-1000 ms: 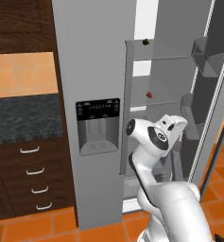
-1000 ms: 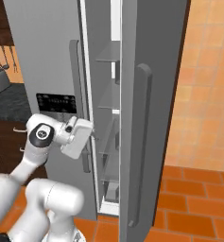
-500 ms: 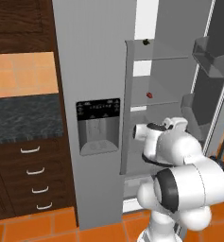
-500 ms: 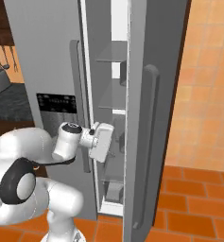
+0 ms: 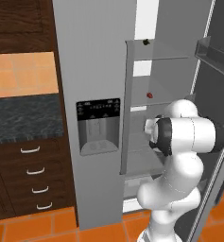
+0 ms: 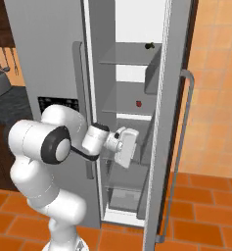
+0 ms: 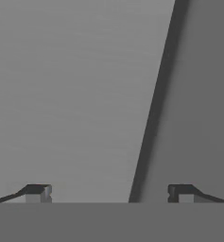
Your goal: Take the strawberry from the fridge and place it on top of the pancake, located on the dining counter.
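The fridge (image 5: 90,66) stands with its right door (image 6: 174,103) swung open. On a middle glass shelf inside lies the strawberry (image 5: 150,94), a tiny red berry, also seen from the right as the strawberry (image 6: 138,103). My gripper (image 6: 128,156) reaches into the opening below and left of that shelf, apart from the berry. In the hand view my gripper (image 7: 109,194) is open, its fingertips (image 7: 38,193) wide apart with nothing between them, facing a plain grey inner wall. The pancake and the dining counter are out of view.
A small blackish item (image 5: 145,42) sits on the top shelf. Door bins (image 5: 215,54) jut from the open door to the right of the arm. Left of the fridge are a dark counter (image 5: 23,118) and wood drawers (image 5: 33,172). The dispenser panel (image 5: 98,125) faces me.
The arm has swung from in front of the left door toward the opening, carrying the hand rightward into the fridge. The jaws have stayed open. The strawberry has not moved.
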Motion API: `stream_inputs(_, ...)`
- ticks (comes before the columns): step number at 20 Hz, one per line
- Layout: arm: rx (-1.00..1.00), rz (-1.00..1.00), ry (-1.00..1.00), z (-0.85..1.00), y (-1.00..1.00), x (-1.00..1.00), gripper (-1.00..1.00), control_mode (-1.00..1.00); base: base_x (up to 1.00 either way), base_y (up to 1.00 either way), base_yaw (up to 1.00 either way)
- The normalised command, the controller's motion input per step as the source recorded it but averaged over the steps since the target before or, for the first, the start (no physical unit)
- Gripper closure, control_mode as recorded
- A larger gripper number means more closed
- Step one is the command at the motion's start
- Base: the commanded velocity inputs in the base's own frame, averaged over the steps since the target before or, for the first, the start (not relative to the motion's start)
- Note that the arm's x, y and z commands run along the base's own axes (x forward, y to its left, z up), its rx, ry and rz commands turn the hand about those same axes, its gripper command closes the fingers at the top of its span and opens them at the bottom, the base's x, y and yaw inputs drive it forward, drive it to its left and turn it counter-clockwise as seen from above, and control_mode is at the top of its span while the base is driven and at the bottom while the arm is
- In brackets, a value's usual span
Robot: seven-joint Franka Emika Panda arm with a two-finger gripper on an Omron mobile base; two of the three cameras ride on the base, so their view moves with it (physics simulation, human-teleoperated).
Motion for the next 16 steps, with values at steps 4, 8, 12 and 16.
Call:
stream_inputs(4, 0.00, -0.05, 0.00, 0.00, -0.70, 0.00, -1.00, -1.00, 0.00, 0.00, 0.00)
stream_inputs(8, 0.04, -0.02, -0.01, 0.00, -0.65, 0.00, -1.00, -1.00, 0.00, 0.00, 0.00)
stream_inputs(12, 0.09, 0.00, -0.02, 0.00, -0.19, -0.01, -1.00, -1.00, 0.00, 0.00, 0.00)
stream_inputs(16, 0.21, 0.00, -0.11, 0.06, 0.49, -0.05, -1.00, -1.00, 0.00, 0.00, 0.00)
